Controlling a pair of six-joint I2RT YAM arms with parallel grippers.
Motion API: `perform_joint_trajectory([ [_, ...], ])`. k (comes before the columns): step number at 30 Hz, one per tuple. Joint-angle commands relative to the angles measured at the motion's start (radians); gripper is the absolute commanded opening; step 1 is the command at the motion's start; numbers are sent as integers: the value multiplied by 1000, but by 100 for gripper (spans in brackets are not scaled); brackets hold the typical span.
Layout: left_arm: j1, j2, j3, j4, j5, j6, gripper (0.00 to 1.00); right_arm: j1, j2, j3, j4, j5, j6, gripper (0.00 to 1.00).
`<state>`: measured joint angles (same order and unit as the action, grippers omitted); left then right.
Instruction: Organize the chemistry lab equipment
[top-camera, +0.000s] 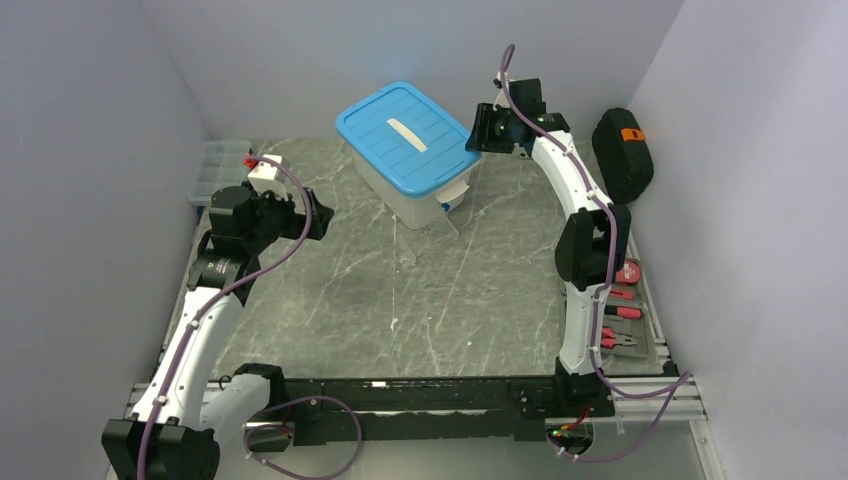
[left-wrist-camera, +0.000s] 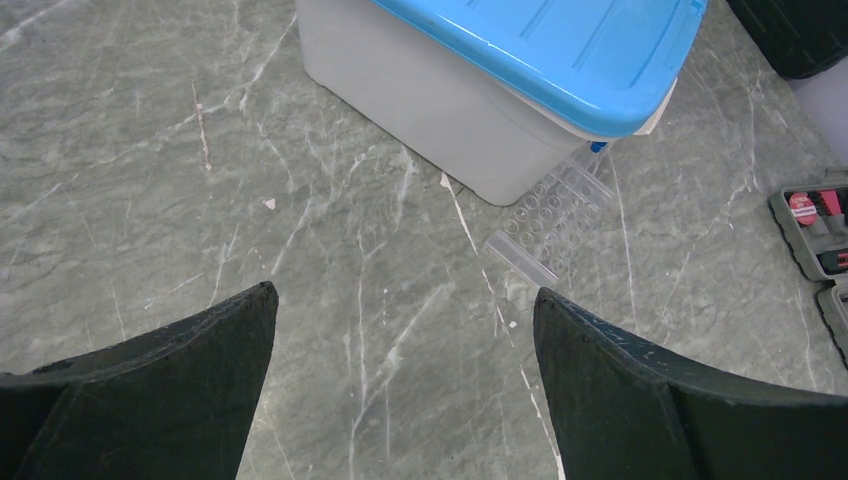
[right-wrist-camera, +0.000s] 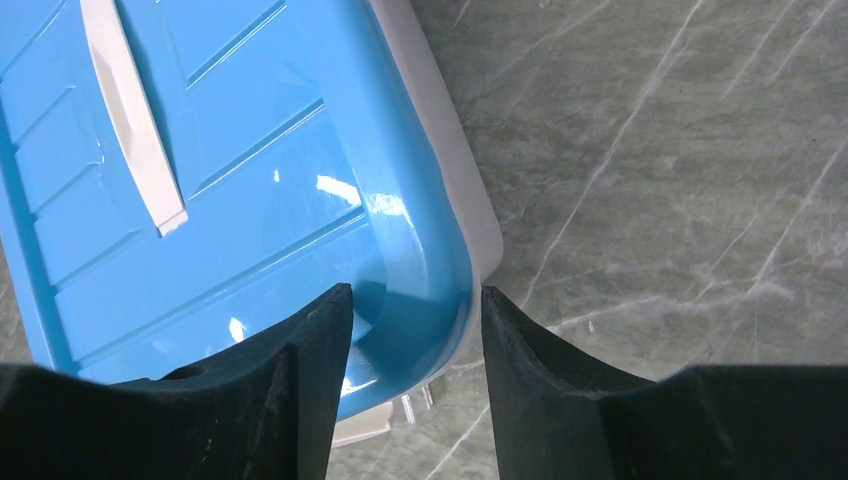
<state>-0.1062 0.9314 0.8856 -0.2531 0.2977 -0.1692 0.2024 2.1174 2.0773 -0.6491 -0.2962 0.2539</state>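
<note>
- The left gripper (left-wrist-camera: 402, 292) hangs over the grey marble table (top-camera: 400, 300), its fingers spread wide with nothing between them.
- The right gripper (right-wrist-camera: 416, 291) hovers above the right edge of the blue-lidded storage bin (top-camera: 400, 130). Its fingers are parted, and the lid's rim shows in the gap. Whether they touch the lid cannot be told.
- The clear plastic tube rack (left-wrist-camera: 555, 215) rests against the bin's near corner. Its long axis runs along the bin's side wall, from near left to far right in the left wrist view, and its rows of holes face upward.
- A small blue cap (left-wrist-camera: 597, 147) peeks out just under the lid's edge, at the rack's far end.
- The left wrist camera is at the table's far left, on the left arm. Its red plug (top-camera: 248, 158) points left toward the clear organizer box (top-camera: 213, 168).
</note>
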Motion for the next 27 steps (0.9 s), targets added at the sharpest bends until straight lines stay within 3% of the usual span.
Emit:
perform_joint_trajectory([
  [1, -2, -20, 17, 26, 3, 15, 100, 3, 1, 40, -27, 34, 1, 51],
  [27, -4, -26, 15, 28, 9, 13, 99, 20, -65, -67, -48, 131, 6, 36],
])
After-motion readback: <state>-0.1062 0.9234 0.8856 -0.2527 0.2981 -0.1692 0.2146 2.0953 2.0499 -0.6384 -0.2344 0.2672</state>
